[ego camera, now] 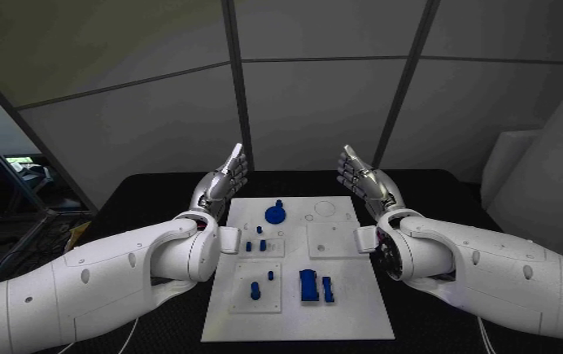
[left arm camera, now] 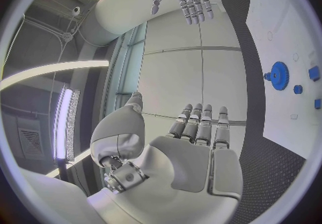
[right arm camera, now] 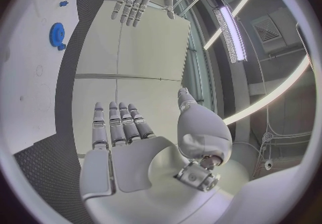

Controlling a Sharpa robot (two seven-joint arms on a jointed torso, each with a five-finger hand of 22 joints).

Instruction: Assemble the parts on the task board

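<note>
Head view, near edge first: task board (ego camera: pixel 352 321) lies flat mid-table, white, long side running away from the robot. Nearest parts on it: a big blue block (ego camera: pixel 308 284) w/ a slimmer blue piece (ego camera: pixel 329 289) just beside it at its 3 o'clock. At the block's 9 o'clock, a small blue peg (ego camera: pixel 255 290) on a raised square tile, and a tiny blue bit (ego camera: pixel 271 275) just past it.

Mid-board: two short blue pegs (ego camera: pixel 249 246) near the left side, another small one (ego camera: pixel 259 229) beyond them. A blank white square tile (ego camera: pixel 332 240) sits at their 3 o'clock.

Far end: blue gear (ego camera: pixel 276 214) at approx 11 o'clock of the board's centre, resting on the board; a faint round outline near it at 3 o'clock.

Now the hands. Left hand (ego camera: pixel 223 179) is up off the table beside the board's far left corner, palm flat, fingers straight and side by side, holding nothing. Right hand (ego camera: pixel 361 177) mirrors it by the far right corner, fingers (ego camera: pixel 351 161) also straight, close together, empty. Both hover clear of the parts, well apart from each other w/ the board's far end between them.

Left wrist view: own fingers (left arm camera: pixel 201 124) extended, thumb out to the side, gear (left arm camera: pixel 279 75) on the board beyond. Right wrist view: same pose, gear (right arm camera: pixel 57 34) visible too.
</note>
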